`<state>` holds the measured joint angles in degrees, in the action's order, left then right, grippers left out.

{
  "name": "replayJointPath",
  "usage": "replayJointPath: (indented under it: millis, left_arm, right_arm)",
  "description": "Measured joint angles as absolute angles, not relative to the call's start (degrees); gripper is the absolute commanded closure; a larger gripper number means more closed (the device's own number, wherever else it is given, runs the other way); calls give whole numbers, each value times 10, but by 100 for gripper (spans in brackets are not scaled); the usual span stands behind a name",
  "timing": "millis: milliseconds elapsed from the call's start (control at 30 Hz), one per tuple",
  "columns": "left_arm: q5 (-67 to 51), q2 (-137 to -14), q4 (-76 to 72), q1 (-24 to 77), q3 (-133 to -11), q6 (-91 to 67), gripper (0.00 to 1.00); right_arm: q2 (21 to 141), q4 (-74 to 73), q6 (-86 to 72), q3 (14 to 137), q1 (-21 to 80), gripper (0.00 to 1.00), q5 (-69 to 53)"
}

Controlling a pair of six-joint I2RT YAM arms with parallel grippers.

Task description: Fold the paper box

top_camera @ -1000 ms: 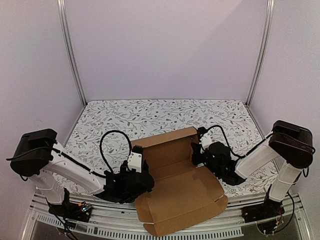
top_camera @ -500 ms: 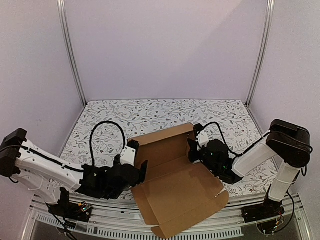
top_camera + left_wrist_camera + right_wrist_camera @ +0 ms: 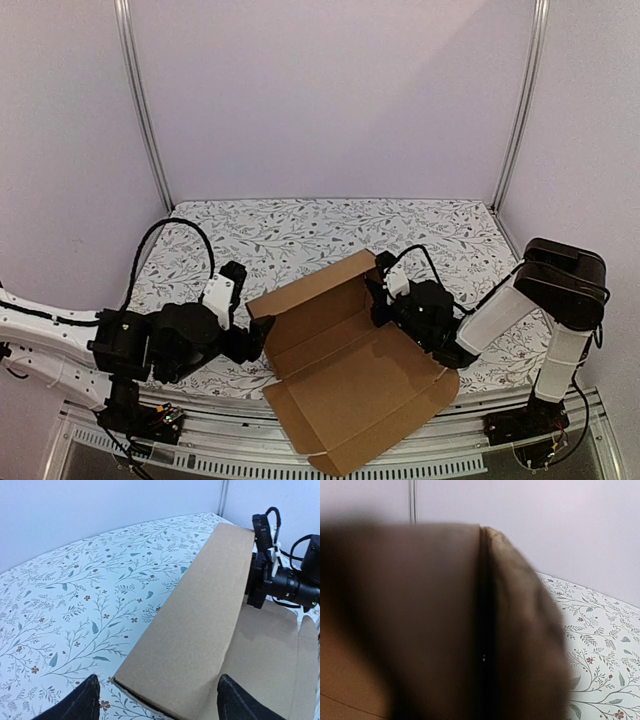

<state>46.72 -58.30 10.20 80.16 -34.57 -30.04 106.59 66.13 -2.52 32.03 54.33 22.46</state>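
Right tool (image 3: 379,300) pinches the paper box (image 3: 350,385) at its raised flap; left tool (image 3: 257,338) hangs open beside it.

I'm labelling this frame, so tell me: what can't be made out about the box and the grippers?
Top view: the right gripper hides its own fingertips against the paper box.
Right wrist view: the blurred box fills most of the frame; no fingers show.
Left wrist view: the bottom edge cuts off most of the left gripper.
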Motion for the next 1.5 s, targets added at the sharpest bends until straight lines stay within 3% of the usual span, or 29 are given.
replayJointPath:
  millis: [200,333,400,567,667,933,1167,1300,1500]
  left_arm:
    - [373,-563,150,782,-429,-247,26]
    - [307,-592,160,735,-505,-219,50]
    - [269,-614,158,693,-531,-217,56]
    - [156,-696,140,593,-585,-214,89]
    - [92,-763,127,560,-630,-216,99]
    - [-74,-912,66,524,-713,-250,100]
    - [-133,-967,29,518,-724,-284,100]
    - [-146,-988,9,518,-726,-297,100]
    - [-145,-1016,-11,517,-728,-304,100]
  right_arm:
    - [1076,687,11,334,531,100,182]
    - [1093,695,25,354,523,100,157]
    - [1103,699,27,362,521,100,146]
    - [1113,703,23,368,520,100,127]
    - [1115,706,20,368,520,100,119]
    - [1116,706,17,368,520,100,112]
    - [1124,709,12,368,520,98,112]
    - [1133,714,5,368,520,90,112]
    - [1148,725,4,361,520,69,110]
